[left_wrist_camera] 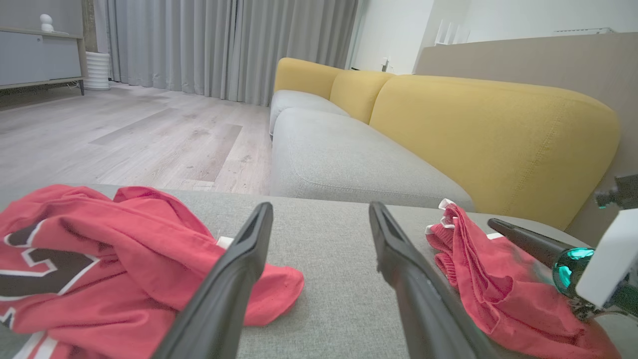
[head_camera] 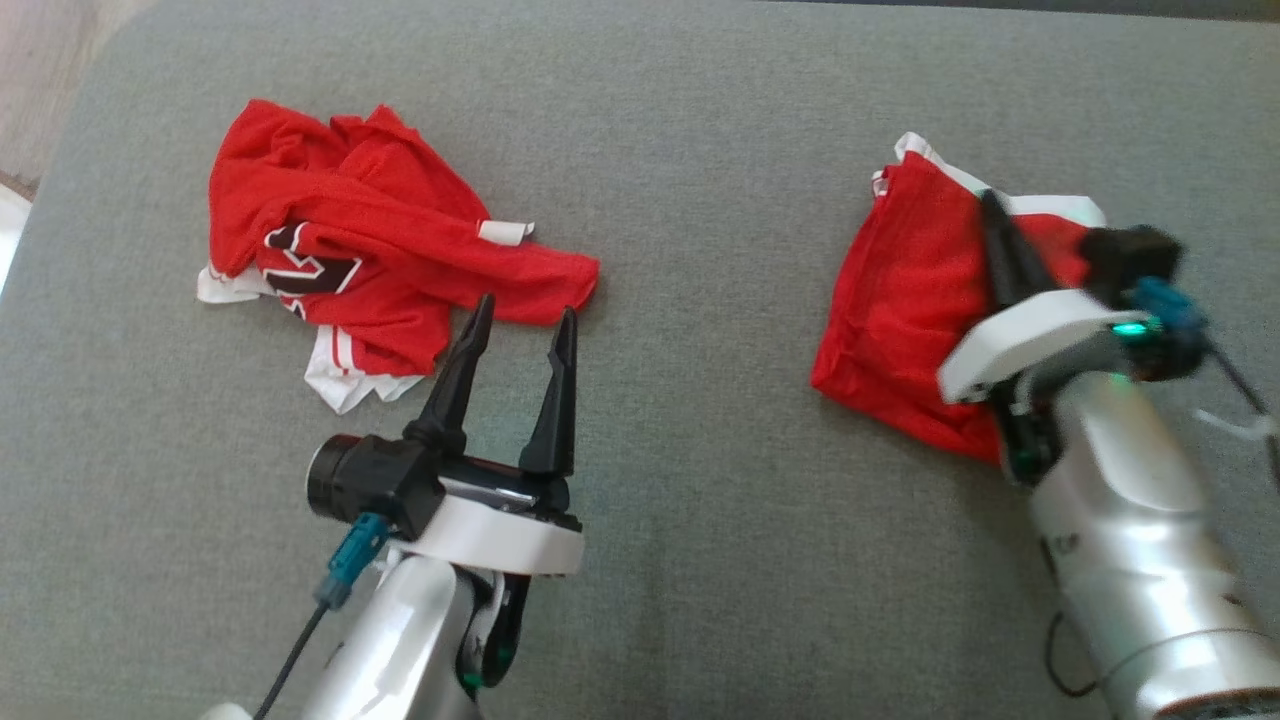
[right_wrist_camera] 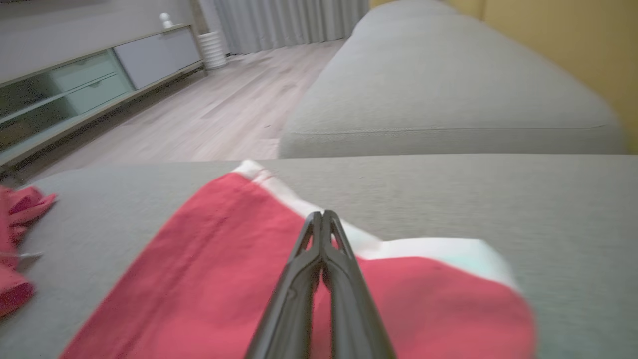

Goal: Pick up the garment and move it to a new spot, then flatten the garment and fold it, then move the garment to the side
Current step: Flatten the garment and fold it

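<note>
While the left pincer [head_camera: 527,306] is hovering with its two fingers spread wide and holding nothing, the right pincer [head_camera: 990,197] is pressing its fingers fully together over the white-trimmed garment [head_camera: 905,290]. That red piece is lying fairly flat on the right side of the grey cushion [head_camera: 700,450], with a white band running along its far edge. The closed tips are sitting at that band, and I cannot tell whether any cloth is pinched between them. Seen from the right wrist, the right pincer [right_wrist_camera: 323,213] is showing no gap between its fingers, and the garment [right_wrist_camera: 209,279] is spreading out beneath them. The crumpled jersey [head_camera: 370,240] is lying on the left side of the cushion, well apart from the other piece. It is bunched in folds, with a black and white marking and white hems showing. The left pincer's tips are pointing at the jersey's near right edge, just beside it; contact is unclear. Seen from the left wrist, the open left pincer [left_wrist_camera: 320,205] is framing bare cushion [left_wrist_camera: 324,289], with the jersey [left_wrist_camera: 99,259] on its left and the white-trimmed garment [left_wrist_camera: 478,279] on its right. Beyond them a yellow backrest [left_wrist_camera: 488,134], a wooden floor [left_wrist_camera: 124,139] and grey curtains [left_wrist_camera: 224,45] are showing.
</note>
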